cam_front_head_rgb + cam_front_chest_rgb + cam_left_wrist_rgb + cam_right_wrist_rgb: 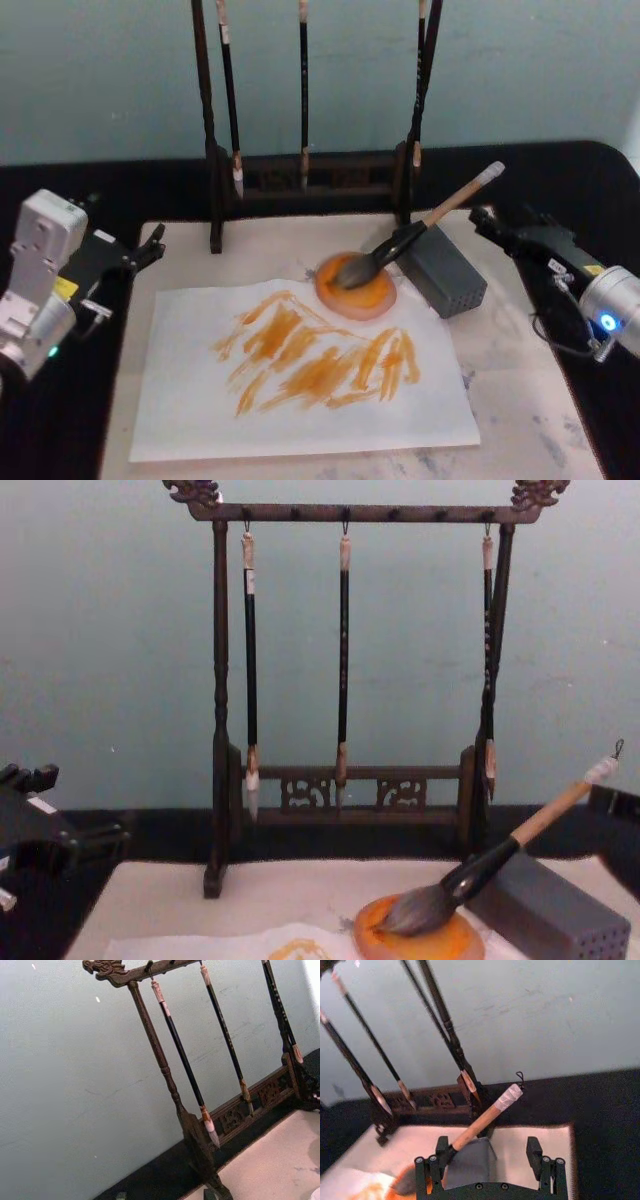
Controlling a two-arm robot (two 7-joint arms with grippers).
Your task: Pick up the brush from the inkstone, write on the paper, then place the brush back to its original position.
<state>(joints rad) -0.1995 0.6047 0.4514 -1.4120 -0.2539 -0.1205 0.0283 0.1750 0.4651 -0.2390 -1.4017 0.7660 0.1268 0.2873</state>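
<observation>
Brush (415, 236) is resting bristles in the inkstone (385, 305), handle slanting over the grey block (447, 272) toward my right gripper (484, 216), which is hovering fingers apart near its end; left gripper (150, 246) is idling far left.

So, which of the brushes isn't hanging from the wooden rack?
The large grey-bristled, tan-handled brush: it leans with bristles in the round orange inkstone; the three thin dark brushes hang.

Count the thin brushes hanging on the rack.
3 on the rack: a left brush beside the left post, a middle brush, and a right brush against the right post. None looks hidden.
</observation>
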